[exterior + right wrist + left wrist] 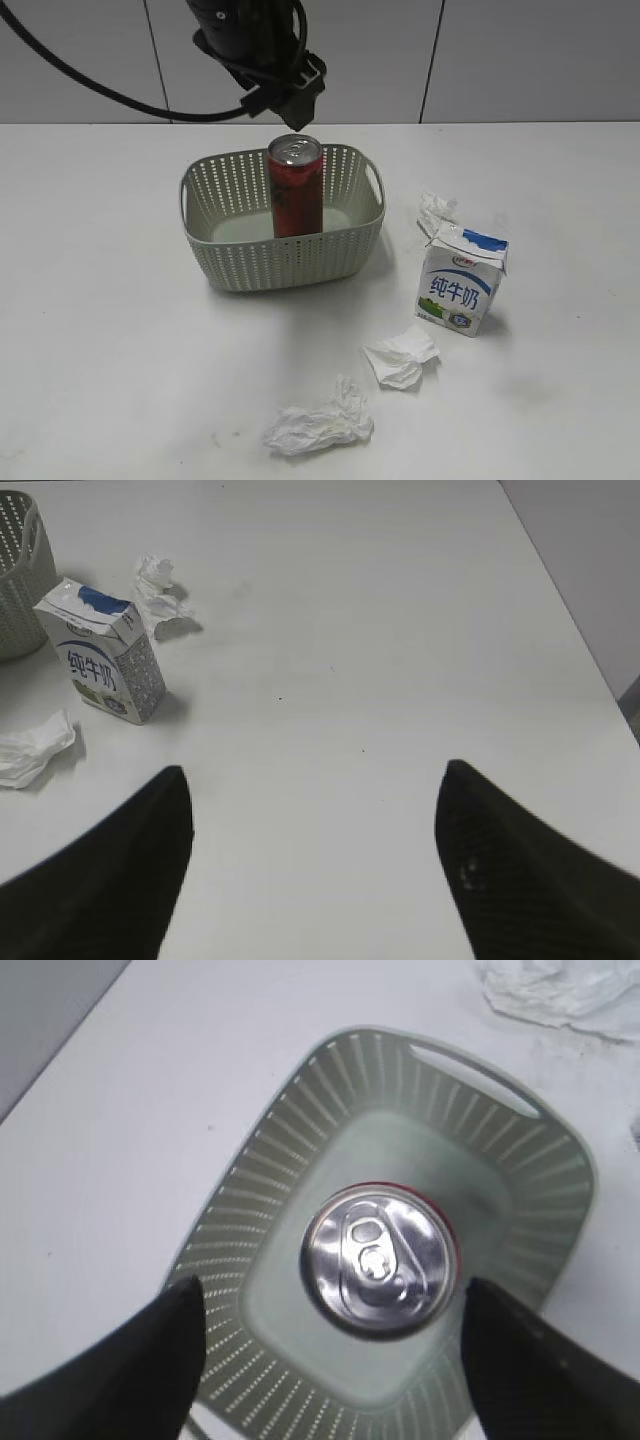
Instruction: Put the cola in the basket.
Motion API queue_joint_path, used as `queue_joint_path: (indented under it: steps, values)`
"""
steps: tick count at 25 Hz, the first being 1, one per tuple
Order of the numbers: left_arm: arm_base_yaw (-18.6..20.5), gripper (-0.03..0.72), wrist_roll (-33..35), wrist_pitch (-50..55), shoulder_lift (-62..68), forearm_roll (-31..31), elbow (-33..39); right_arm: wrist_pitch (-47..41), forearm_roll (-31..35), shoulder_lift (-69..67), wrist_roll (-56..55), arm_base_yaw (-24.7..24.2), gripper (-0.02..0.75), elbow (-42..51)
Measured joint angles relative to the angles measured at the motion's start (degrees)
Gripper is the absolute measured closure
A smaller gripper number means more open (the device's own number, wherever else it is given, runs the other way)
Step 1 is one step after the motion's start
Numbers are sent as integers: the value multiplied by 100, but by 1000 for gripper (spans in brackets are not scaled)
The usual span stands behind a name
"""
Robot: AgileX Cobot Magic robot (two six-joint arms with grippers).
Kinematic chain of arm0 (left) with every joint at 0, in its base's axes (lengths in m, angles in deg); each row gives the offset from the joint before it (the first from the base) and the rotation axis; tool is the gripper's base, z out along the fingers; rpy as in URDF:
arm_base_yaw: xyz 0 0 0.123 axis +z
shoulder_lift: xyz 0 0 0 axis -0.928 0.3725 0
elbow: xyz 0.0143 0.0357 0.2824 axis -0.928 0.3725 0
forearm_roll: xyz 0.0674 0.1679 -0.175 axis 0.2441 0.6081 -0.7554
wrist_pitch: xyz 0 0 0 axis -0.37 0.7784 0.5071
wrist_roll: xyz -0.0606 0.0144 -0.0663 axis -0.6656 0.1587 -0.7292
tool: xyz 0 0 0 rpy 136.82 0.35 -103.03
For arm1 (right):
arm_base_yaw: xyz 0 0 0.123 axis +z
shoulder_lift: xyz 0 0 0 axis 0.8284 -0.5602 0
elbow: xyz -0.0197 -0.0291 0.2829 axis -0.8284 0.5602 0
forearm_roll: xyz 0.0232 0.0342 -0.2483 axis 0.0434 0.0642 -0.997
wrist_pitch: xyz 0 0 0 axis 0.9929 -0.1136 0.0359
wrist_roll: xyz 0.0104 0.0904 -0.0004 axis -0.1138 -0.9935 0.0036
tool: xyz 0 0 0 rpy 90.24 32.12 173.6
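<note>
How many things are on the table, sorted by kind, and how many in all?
Tall slim red metal cola can, standing in the basket: 1
Pale green perforated plastic basket: 1
White-and-blue milk carton: 1
Crumpled white paper tissues: 3
Total: 6

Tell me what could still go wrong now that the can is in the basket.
1. The cola can stands upright in the basket and rises above its rim, so it may tip easily.
2. The open left gripper hangs right above the can with a finger on each side; a sideways retreat could clip it, so lifting straight up seems safer.
3. A toppled can might nudge the light basket.
</note>
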Motion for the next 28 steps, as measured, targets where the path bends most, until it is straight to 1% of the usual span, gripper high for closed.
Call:
queue_joint_path:
  steps: [5, 8, 12, 15, 21, 25, 28]
  values:
    - [113, 99, 0, 689, -387, -61, -6, 0, 0, 0, 5, 0, 167, 0]
    - [440, 101, -70, 849, -571, -269, 14, 0, 0, 0, 5, 0, 167, 0]
    - [1057, 104, -144, 870, -989, -614, 369, 0, 0, 0, 1, 0, 167, 0]
    - [1547, 104, -159, 870, -1408, -846, 919, 0, 0, 0, -4, 0, 167, 0]
    - [2653, 125, -181, 872, -2493, -938, 2554, 0, 0, 0, 0, 0, 167, 0]
    - [3205, 141, -181, 792, -3522, -938, 3721, 0, 0, 0, 0, 0, 167, 0]
    - [3488, 145, -181, 607, -4304, -943, 4553, 0, 0, 0, 5, 0, 167, 0]
